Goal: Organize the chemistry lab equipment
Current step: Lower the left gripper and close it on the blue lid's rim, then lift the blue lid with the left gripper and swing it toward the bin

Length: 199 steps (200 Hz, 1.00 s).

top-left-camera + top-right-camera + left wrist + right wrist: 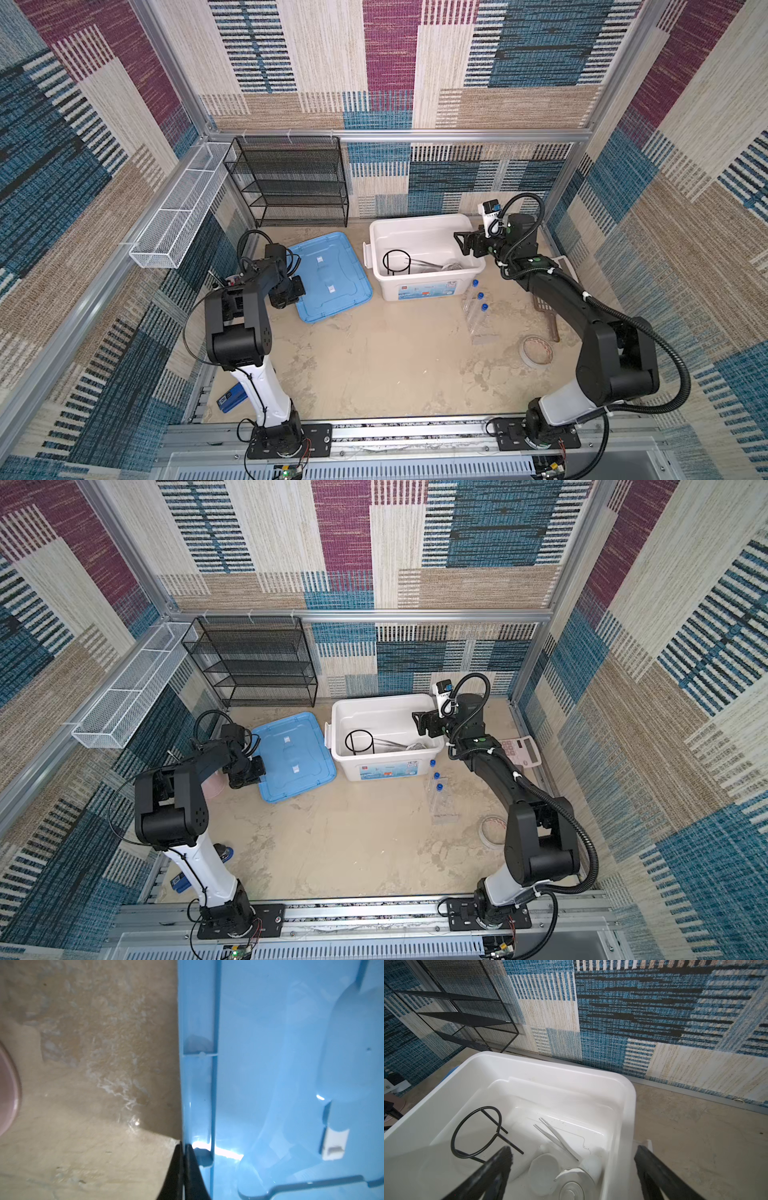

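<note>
The left gripper (183, 1148) is clamped shut on the rim of the blue lid (332, 274), which lies flat near the back edge of the worktop (374, 365), left of the white box (390, 286). The right gripper (573, 1148) hangs over the box's right wall, jaws wide apart and empty. In the box lie the black tripod (510, 1144), tweezers (560, 1141), a white dish (544, 1174) and the glass flask (572, 1188). The blue-capped test tubes (481, 296) sit in their clear rack (482, 332) by the box's front right corner.

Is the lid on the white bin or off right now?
Off. The blue lid lies flat on the table beside the open white bin, its edge pinched by the left gripper.
</note>
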{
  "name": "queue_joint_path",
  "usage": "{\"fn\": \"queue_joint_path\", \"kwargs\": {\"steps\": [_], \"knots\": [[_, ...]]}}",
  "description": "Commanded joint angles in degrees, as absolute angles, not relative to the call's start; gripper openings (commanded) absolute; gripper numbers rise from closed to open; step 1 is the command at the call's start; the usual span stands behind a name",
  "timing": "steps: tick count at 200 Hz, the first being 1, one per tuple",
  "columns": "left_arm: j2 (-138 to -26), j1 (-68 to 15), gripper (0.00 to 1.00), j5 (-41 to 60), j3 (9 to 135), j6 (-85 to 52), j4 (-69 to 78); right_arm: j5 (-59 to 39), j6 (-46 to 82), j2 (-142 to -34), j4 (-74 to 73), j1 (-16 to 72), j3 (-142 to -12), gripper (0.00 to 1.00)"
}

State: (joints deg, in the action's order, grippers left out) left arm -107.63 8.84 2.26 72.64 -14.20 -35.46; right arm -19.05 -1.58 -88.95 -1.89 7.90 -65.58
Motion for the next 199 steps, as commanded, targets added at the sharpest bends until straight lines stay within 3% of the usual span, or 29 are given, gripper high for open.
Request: {"fn": "queue_joint_path", "kwargs": {"steps": [1, 199], "knots": [[-106.1, 8.9, 0.05, 1.5, 72.2, -13.1, -36.1, -19.3, -0.8, -88.6, -3.8, 7.9, -65.6, 0.95], [-91.6, 8.8, 0.01, -3.0, 72.9, -12.2, -44.3, -21.3, 0.8, -87.6, -4.0, 7.8, -65.6, 0.95]]}}
